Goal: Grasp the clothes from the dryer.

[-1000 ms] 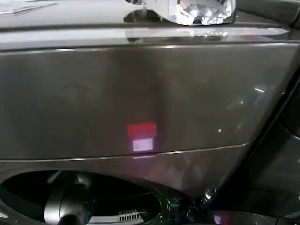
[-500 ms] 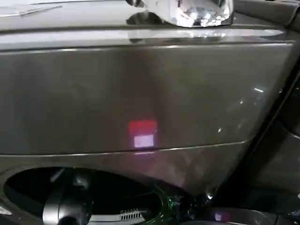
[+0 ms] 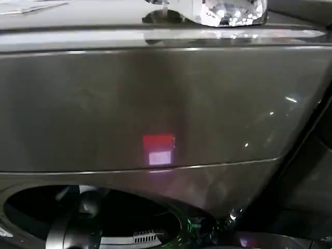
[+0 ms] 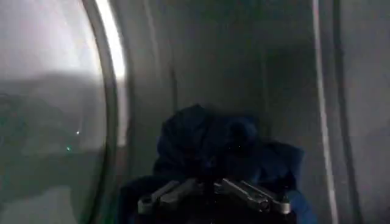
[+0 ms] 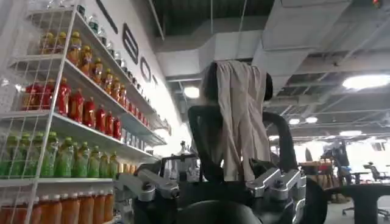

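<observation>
So I'm right up against the dryer [image 3: 155, 104], head cam mostly staring at its bronze-grey front panel with a red-and-white glow reflected on it. The round porthole [image 3: 93, 218] sits low in that view, and my left arm goes through it into the drum.

From the left wrist cam it's dim in there, but the clothes [image 4: 225, 146] are easy enough to spot: a dark blue bundle heaped on the drum wall, bunched up rather than spread flat. My left jaws [image 4: 213, 193] are nearly shut and sit in the pile, with cloth around them. The tips are touching fabric, and the dark blue cloth is pinched between them.

My right jaws [image 5: 213, 185] are parked outside, pointing out at the room, open with nothing in them. There's a shelf rack [image 5: 67, 122] of bottled drinks and an office chair [image 5: 241, 122] with a beige cloth draped over it out that way, none of it part of the job.

My read: the reach-in step is done, grasp made. Next move should be keeping the left jaws closed on the bundle and drawing it out, so the whole thing comes along instead of a thin edge slipping out. It's a straight pull back through the porthole without snagging the rim.
</observation>
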